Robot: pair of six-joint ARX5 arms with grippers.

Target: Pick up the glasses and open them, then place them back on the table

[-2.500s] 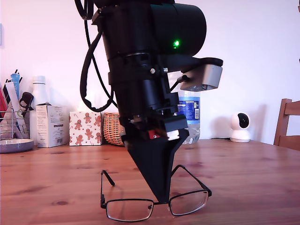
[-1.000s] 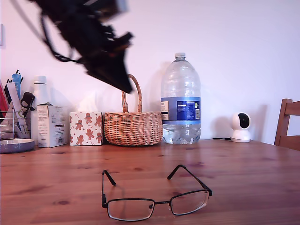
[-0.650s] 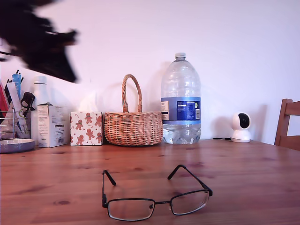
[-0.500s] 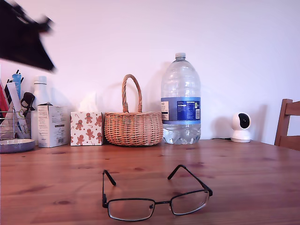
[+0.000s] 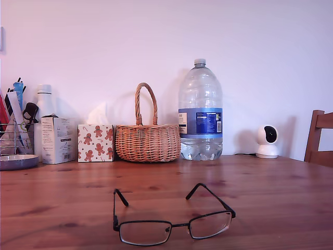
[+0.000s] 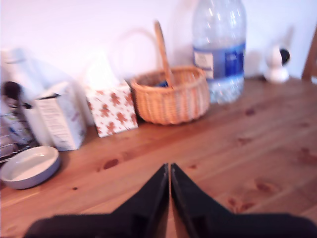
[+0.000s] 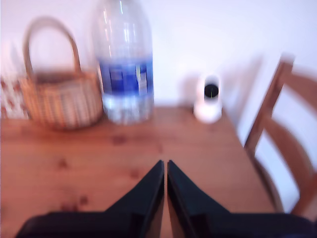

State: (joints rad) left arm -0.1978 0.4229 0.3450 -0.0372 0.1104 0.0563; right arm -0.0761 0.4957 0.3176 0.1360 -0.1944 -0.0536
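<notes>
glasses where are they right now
The glasses lie open on the table, low in the exterior view near its front edge, in front of the wicker basket.

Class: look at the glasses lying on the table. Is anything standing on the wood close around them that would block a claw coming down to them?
Nothing visible does. The glasses lie open on bare table; the basket and bottle stand behind, by the wall.
</notes>
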